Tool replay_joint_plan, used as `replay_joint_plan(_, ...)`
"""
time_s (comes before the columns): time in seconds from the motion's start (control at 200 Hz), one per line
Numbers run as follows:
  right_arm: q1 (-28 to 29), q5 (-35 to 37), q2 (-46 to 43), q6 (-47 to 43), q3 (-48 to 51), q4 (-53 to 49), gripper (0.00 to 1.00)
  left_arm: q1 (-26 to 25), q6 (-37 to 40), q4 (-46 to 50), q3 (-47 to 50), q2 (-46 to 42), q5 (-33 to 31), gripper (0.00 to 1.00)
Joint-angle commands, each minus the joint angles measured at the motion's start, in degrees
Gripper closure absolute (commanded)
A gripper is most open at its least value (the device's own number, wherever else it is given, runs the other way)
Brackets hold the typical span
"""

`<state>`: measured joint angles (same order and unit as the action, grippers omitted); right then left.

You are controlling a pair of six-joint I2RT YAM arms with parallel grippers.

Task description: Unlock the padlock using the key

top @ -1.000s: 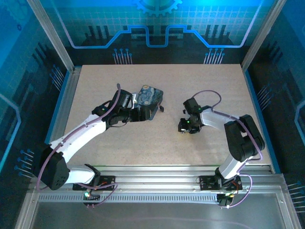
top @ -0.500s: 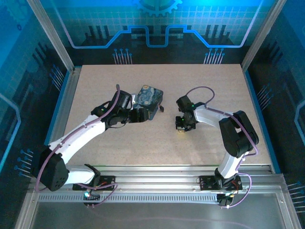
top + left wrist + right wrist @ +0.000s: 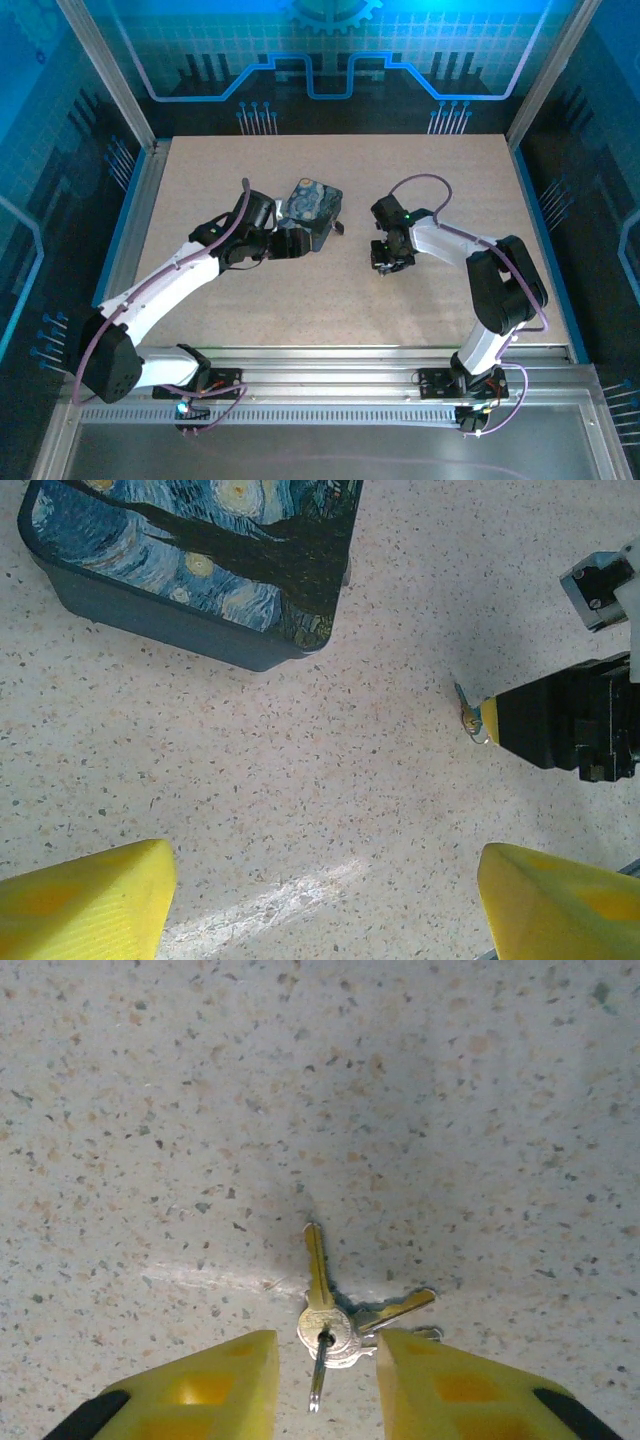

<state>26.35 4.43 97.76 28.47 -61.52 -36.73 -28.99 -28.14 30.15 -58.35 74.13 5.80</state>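
The key (image 3: 318,1270) lies flat on the speckled table in a small bunch with two others on a ring, brass blades fanned out. My right gripper (image 3: 325,1345) hangs just above them, open, its yellow fingers (image 3: 215,1385) standing either side of the key heads with a gap on both sides. From above, that gripper (image 3: 388,262) points down at mid-table. In the left wrist view the key (image 3: 468,712) pokes out beside the right gripper's black body. My left gripper (image 3: 325,900) is open over bare table, near the blue tin (image 3: 200,560). I cannot make out the padlock.
The dark blue painted tin (image 3: 312,205) sits just beyond my left gripper (image 3: 300,240), with a small dark piece at its right side. Metal rails (image 3: 140,210) edge the table. Open surface lies between the two arms and toward the back.
My right wrist has shifted left and slightly back over the keys, its elbow swinging with it. The left arm and tin have not moved.
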Motion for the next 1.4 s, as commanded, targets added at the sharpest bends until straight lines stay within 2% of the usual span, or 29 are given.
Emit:
replay_joint_plan(0.0,0.63,1.85,1.45,1.25,-1.08,-2.19,0.68,-0.43,1.22,2.1,-1.77,-2.05,-0.67,0.2)
replay_joint_plan(0.41,2.5,3.7,6.44,0.71,-3.35,-0.92,0.69,-0.43,1.38,1.92,-1.59,-1.88,-0.74,0.2)
replay_joint_plan(0.58,3.16,6.5,7.82,0.89,-3.35,-2.28,0.75,-0.39,1.31,1.67,-1.51,-1.66,-0.62,0.2)
replay_joint_plan(0.745,3.22,7.33,8.7,0.72,-2.09,-2.52,0.75,-0.44,1.42,2.01,-1.64,-1.88,-0.67,0.2)
replay_joint_plan(1.05,3.27,4.97,6.21,-1.07,0.68,0.44,0.91,-1.04,0.82,1.84,-1.14,-2.06,-0.95,0.2)
replay_joint_plan(1.396,2.6,-0.75,0.9,-5.8,0.35,2.1,1.0,-2.36,0.54,1.05,-1.92,-0.46,-1.14,0.2)
